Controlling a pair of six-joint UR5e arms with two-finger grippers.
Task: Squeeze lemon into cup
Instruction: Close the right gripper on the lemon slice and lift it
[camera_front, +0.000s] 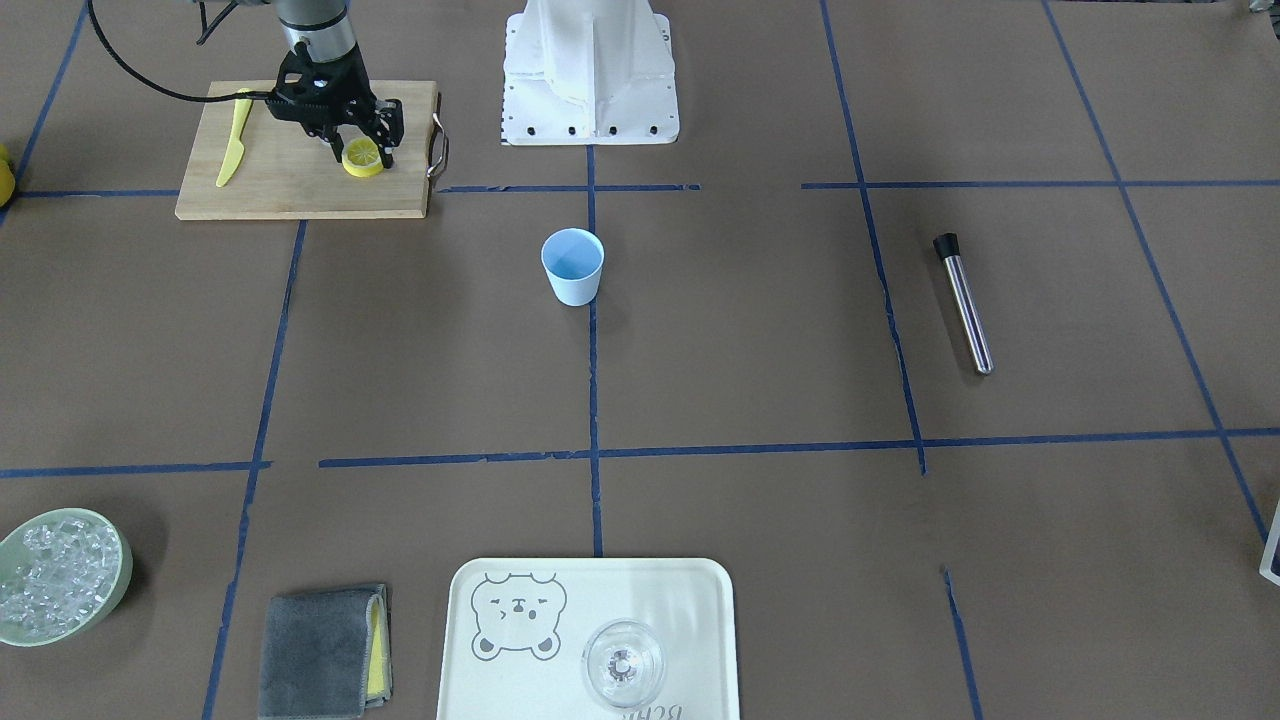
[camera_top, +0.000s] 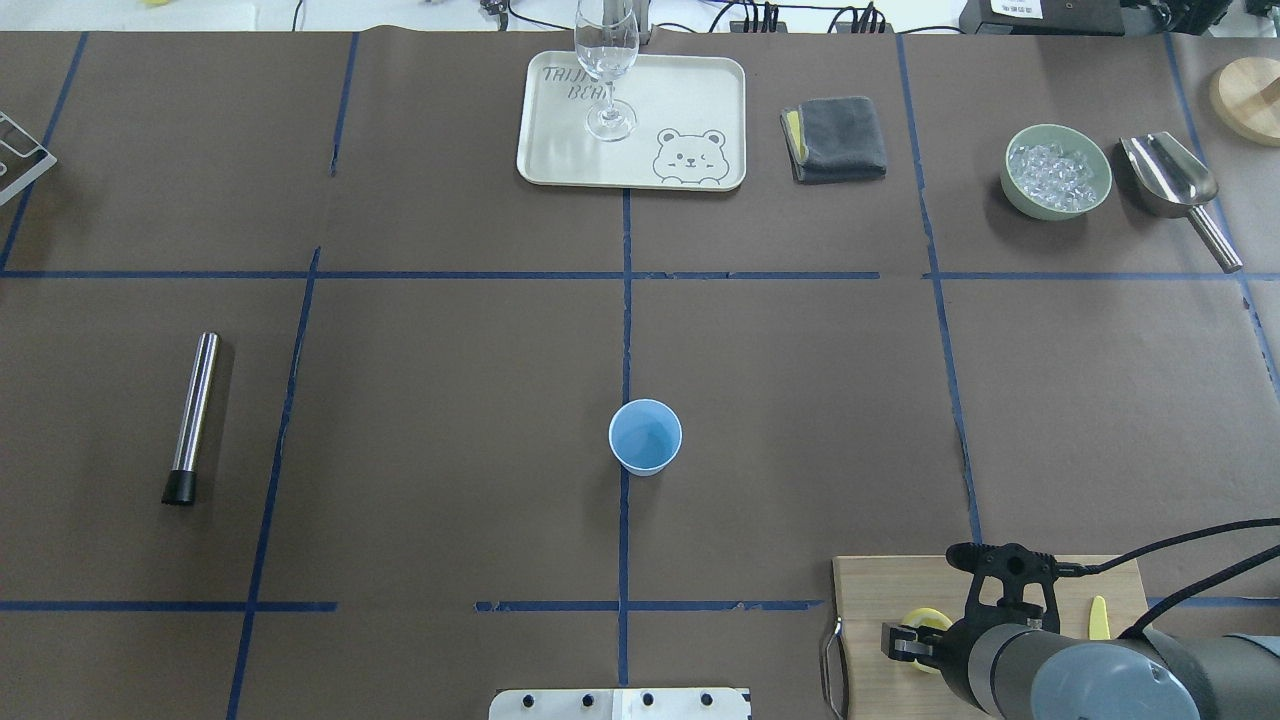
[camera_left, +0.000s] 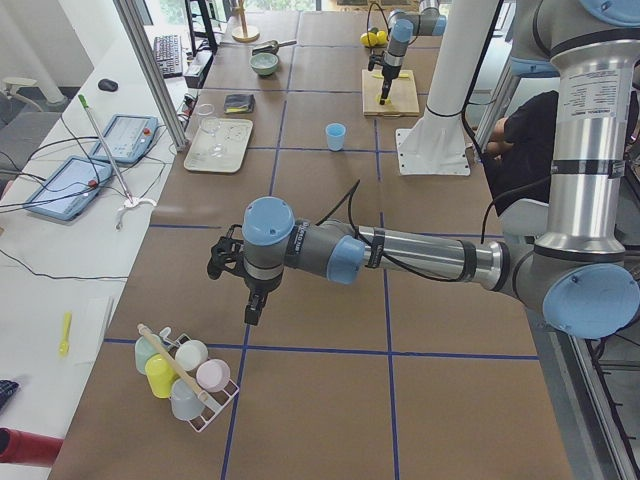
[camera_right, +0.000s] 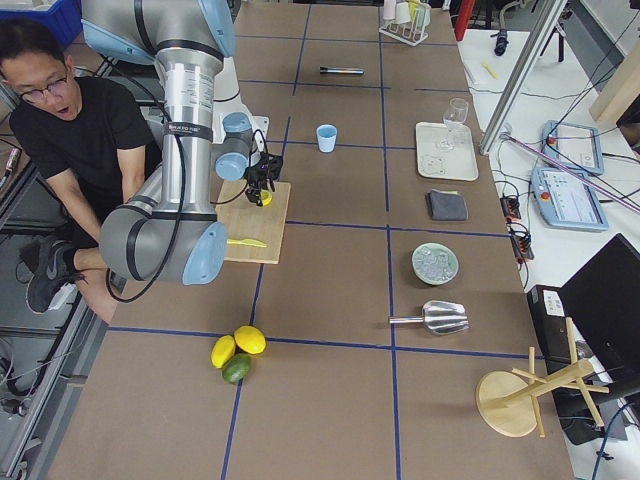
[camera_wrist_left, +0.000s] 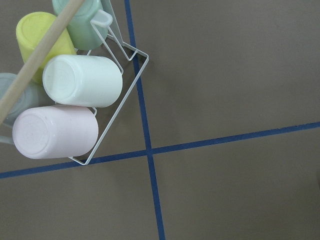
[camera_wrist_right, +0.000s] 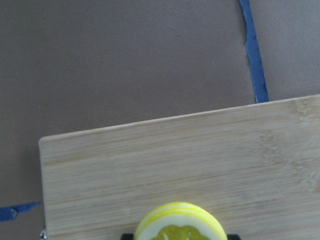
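Observation:
The lemon (camera_front: 363, 157) is a round yellow slice lying near the right end of a wooden cutting board (camera_front: 300, 190). My right gripper (camera_front: 361, 148) reaches down onto the lemon (camera_wrist_right: 180, 225) with a black finger on each side of it. The pale blue cup (camera_front: 572, 265) stands upright and empty at the table's middle, well away from the board; it also shows in the overhead view as the cup (camera_top: 645, 437). My left gripper (camera_left: 252, 312) hangs over bare table near a mug rack (camera_left: 185, 375), and it is open.
A yellow plastic knife (camera_front: 235, 140) lies on the board's other end. A tray (camera_front: 480, 690) holds a clear glass (camera_front: 622, 662). A bowl of ice (camera_front: 60, 575), a folded grey cloth (camera_front: 320, 650) and a steel rod (camera_front: 965, 300) lie around. A person (camera_right: 80, 130) sits behind the robot.

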